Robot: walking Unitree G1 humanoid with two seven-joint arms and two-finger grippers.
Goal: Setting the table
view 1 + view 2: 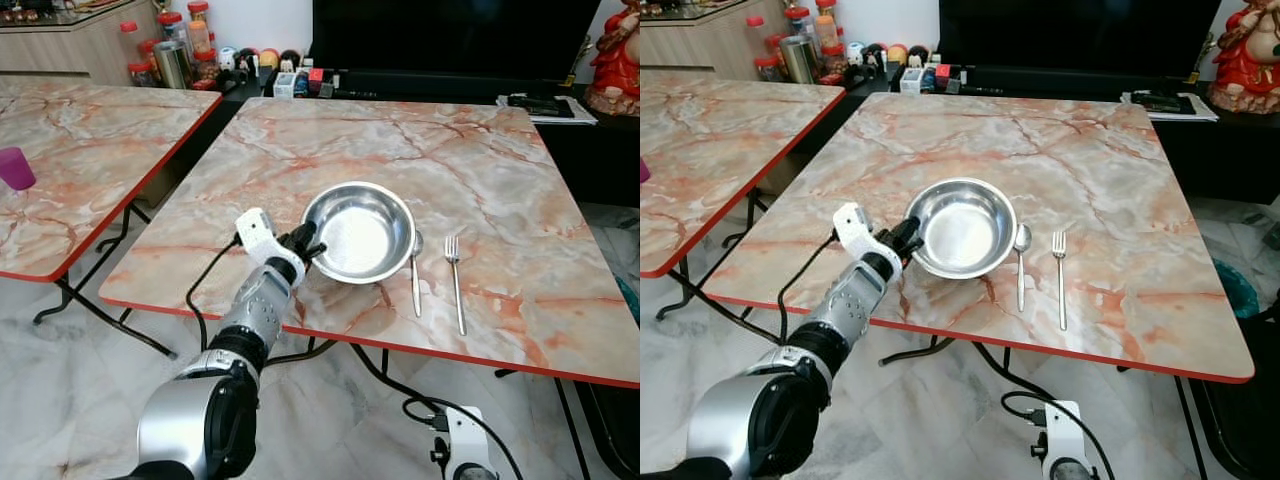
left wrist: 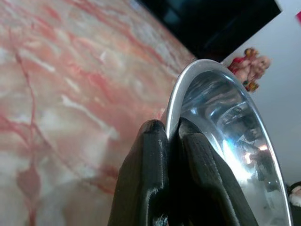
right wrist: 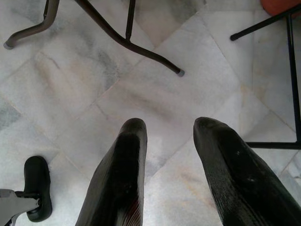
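Observation:
A shiny steel bowl [image 1: 360,232] is held just above the marble table [image 1: 480,160] near its front edge. My left gripper [image 1: 306,243] is shut on the bowl's left rim [image 2: 176,101], one finger [image 2: 148,174] outside the wall and one inside. Just right of the bowl lie a spoon [image 1: 416,270] and then a fork [image 1: 455,280], both pointing away from me. My right gripper [image 3: 164,129] hangs below the table over the floor, open and holding nothing.
A second marble table [image 1: 90,150] stands to the left with a purple cup [image 1: 15,167] on it. Jars and small items [image 1: 180,50] crowd the back left. A dark TV [image 1: 450,40] and a red figurine [image 1: 615,60] stand behind the table. Table legs [image 3: 131,44] cross the tiled floor.

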